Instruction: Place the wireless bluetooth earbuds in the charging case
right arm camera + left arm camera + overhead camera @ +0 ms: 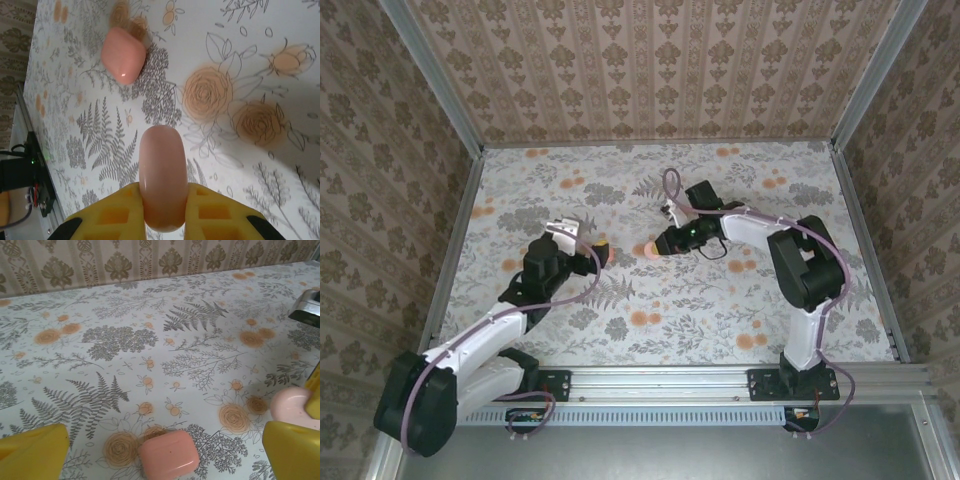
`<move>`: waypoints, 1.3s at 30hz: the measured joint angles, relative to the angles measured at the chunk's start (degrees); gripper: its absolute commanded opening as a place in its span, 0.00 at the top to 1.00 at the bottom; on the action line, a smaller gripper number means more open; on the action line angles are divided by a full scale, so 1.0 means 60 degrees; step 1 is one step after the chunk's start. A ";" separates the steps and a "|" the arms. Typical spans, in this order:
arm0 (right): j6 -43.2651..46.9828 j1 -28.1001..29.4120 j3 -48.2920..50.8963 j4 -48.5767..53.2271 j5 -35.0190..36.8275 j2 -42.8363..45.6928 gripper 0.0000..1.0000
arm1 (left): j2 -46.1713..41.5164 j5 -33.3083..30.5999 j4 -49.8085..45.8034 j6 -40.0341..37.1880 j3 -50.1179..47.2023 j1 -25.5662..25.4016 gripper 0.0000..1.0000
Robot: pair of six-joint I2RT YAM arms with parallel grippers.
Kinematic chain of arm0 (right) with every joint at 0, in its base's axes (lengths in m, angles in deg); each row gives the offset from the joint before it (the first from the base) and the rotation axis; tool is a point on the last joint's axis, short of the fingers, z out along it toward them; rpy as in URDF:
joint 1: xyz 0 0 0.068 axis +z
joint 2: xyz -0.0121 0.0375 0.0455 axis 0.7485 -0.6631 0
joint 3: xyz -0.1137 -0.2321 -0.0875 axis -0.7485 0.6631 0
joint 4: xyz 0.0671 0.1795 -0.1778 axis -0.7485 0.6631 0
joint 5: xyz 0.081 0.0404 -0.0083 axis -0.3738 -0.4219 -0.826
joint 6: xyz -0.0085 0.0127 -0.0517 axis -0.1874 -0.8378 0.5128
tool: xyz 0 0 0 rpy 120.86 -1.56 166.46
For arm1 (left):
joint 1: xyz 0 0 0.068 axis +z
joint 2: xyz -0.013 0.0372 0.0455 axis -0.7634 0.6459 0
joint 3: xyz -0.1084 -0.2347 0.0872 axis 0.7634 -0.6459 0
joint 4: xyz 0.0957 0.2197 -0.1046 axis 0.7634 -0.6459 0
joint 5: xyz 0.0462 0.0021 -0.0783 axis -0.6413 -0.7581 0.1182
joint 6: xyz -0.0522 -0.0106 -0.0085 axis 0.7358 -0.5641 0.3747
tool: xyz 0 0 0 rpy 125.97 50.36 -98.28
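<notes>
Presently: left gripper [164, 449] has jaws spread wide, holding nothing. Salmon case [168, 454] lies on floral table [150, 315] between those jaws, closed, touching neither yellow finger [35, 452]. Right gripper [163, 202] has jaws closed on pale pink disc [163, 165], clamped edge-on, rounded end jutting past fingertips. From right jaws, case sits ahead and apart from disc. From left jaws, disc is just outside one finger.
</notes>
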State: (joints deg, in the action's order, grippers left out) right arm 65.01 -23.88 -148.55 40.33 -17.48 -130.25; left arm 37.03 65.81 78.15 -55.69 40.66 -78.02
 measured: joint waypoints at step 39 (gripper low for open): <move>-0.1231 0.0255 -0.1727 0.0718 0.0550 -0.1854 0.48 | -0.0029 -0.0295 0.0011 0.0280 -0.0240 0.0772 0.00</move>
State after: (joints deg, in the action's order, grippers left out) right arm 57.62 -22.35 -158.91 44.63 -14.18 -141.38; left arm 36.85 64.04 78.22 -54.01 39.22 -73.39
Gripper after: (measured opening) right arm 0.494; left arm 0.997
